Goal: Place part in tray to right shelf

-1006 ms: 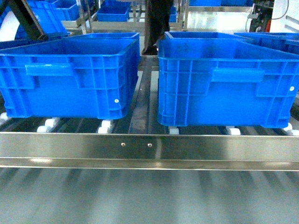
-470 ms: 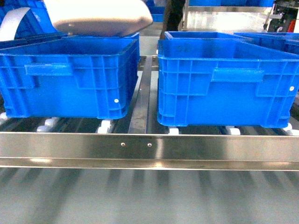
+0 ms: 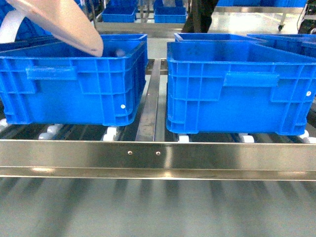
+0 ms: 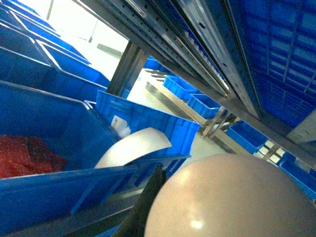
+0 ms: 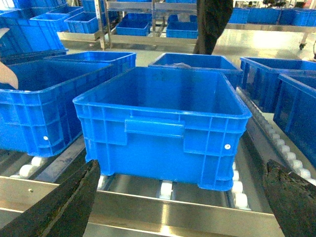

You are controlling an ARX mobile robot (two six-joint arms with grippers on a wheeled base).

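The cream tray (image 3: 59, 22) slants down from the top left, its lip dipping just inside the front rim of the left blue crate (image 3: 74, 84). It fills the lower right of the left wrist view as a glossy cream dome (image 4: 232, 197). My left gripper (image 4: 165, 190) holds it, and one dark finger (image 4: 148, 202) shows pressed against its side. A pale blurred smudge (image 3: 118, 51) sits beside the lip, and I cannot tell whether it is the part. My right gripper (image 5: 181, 170) hangs open before the right crate (image 5: 163, 118), above the right shelf's front rail (image 5: 173, 210).
The steel rail with two screws (image 3: 143, 153) runs across the front, with white rollers (image 3: 111, 133) and a centre divider (image 3: 148, 113) behind it. More blue crates stand behind and to the right (image 5: 266, 79). A crate nearby holds red material, and a white curved sheet (image 4: 133, 148) is at the next crate's edge.
The tray came in over the left crate, lay about level half a second ago, and now tips steeply with its lip down into the crate. The crates have not moved.
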